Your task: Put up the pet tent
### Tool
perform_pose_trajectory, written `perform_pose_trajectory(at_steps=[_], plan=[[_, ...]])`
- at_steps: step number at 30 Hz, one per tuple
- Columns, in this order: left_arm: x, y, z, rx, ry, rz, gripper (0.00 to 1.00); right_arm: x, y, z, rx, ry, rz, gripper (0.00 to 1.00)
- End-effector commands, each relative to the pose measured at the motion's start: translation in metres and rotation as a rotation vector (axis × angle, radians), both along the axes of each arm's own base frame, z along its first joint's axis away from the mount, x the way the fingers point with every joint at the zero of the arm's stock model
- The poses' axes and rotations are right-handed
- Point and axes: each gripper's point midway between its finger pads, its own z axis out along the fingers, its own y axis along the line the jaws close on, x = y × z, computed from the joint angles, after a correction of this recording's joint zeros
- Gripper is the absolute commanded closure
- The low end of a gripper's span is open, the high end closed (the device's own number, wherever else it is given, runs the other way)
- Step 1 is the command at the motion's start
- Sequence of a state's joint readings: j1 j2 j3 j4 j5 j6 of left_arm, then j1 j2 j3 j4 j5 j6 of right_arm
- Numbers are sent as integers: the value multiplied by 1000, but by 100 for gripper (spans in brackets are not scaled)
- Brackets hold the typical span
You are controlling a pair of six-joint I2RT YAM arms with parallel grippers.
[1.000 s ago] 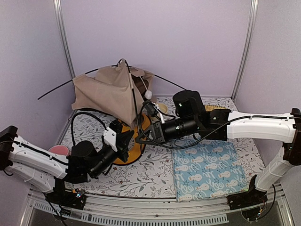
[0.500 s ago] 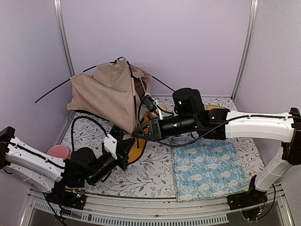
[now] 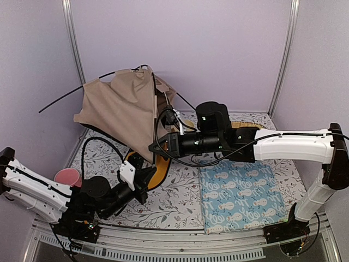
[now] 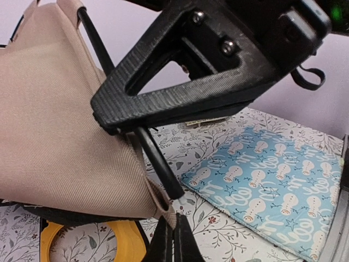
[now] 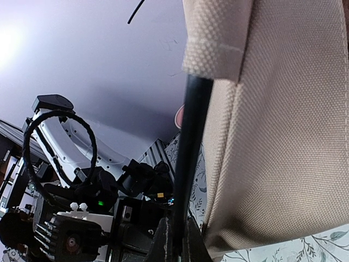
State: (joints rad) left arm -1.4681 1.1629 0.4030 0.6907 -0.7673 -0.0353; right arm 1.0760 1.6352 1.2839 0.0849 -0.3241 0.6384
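Beige pet tent point(image 3: 117, 112), snowman-patterned blue mat point(image 3: 242, 199)

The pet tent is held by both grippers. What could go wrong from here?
1. The right gripper is shut on a thin black pole, and the left gripper pinches the fabric corner of the pet tent. If they pull apart, the pole may slip out of its fabric loop.
2. A free pole end points toward the left wall and may catch there.

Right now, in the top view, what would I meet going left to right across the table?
Pink cup → tent → blue mat. The yellow tray lies partly under the tent, so I leave it out.
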Motion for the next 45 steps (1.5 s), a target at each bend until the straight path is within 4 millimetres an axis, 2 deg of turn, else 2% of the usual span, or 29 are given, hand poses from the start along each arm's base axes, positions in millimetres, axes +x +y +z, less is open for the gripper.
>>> perform_pose_trajectory(at_steps=[1, 25, 45], plan=[[-43, -20, -35, 126, 44, -202, 100, 60, -8, 81, 229, -164, -231, 100], [-43, -11, -26, 104, 47, -184, 100, 67, 2, 56, 200, -128, -235, 100], [-40, -5, -20, 86, 42, -159, 100, 66, 0, 42, 184, -104, -237, 100]])
